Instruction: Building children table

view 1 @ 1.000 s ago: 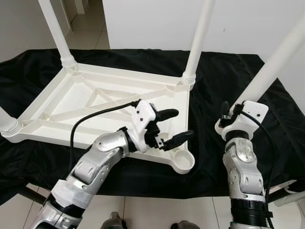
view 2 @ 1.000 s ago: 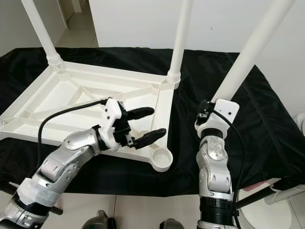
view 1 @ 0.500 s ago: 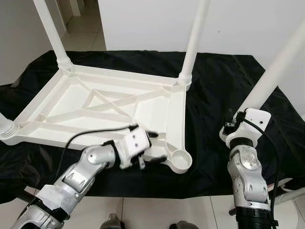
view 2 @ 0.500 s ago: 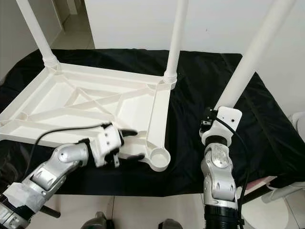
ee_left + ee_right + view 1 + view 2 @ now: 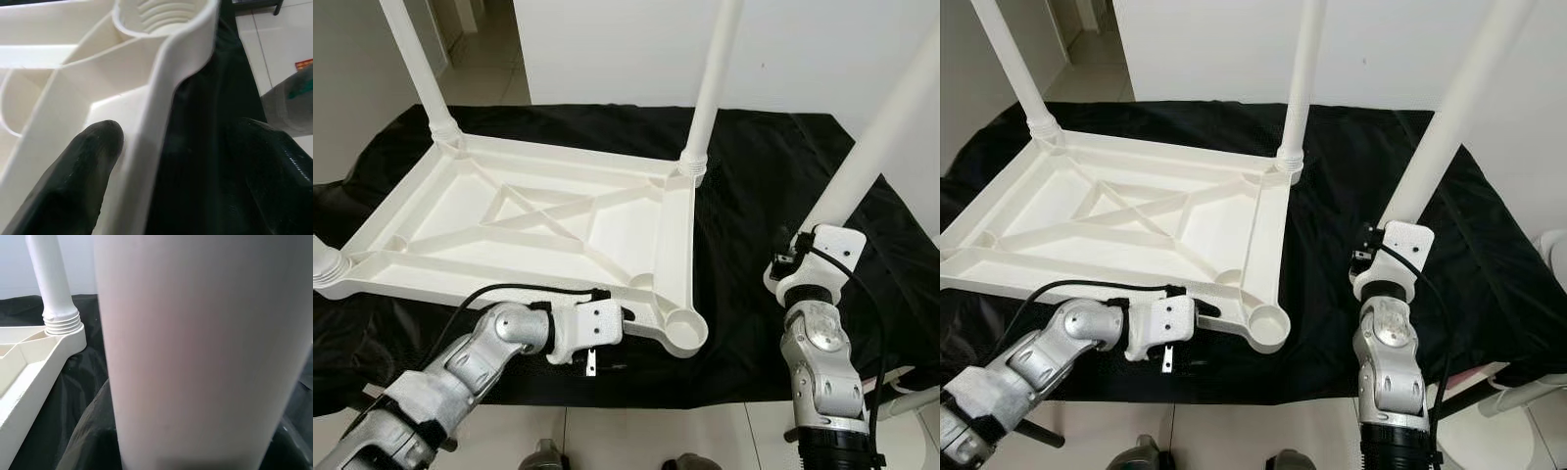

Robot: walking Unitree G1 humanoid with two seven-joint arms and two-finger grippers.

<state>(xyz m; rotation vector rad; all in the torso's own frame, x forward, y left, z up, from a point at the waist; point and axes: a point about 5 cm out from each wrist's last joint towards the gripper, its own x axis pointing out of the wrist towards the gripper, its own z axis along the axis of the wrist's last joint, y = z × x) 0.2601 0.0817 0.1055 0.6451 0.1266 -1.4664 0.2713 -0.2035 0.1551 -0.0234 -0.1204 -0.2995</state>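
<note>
Left eye view: the upturned white tabletop [image 5: 524, 211] is lying across the black cloth [image 5: 754, 176], filling the left and centre of the frame, with its legs [image 5: 710, 83] standing up. I am seeing the left gripper [image 5: 171, 161] spread wide astride the tabletop's near edge — one finger [image 5: 78, 166] on the inside, the other over the cloth — just beside the empty corner socket [image 5: 685, 330]. At lower right, the right gripper [image 5: 808, 257] is holding the loose leg [image 5: 886, 122] — how far its fingers are opened I cannot tell.
</note>
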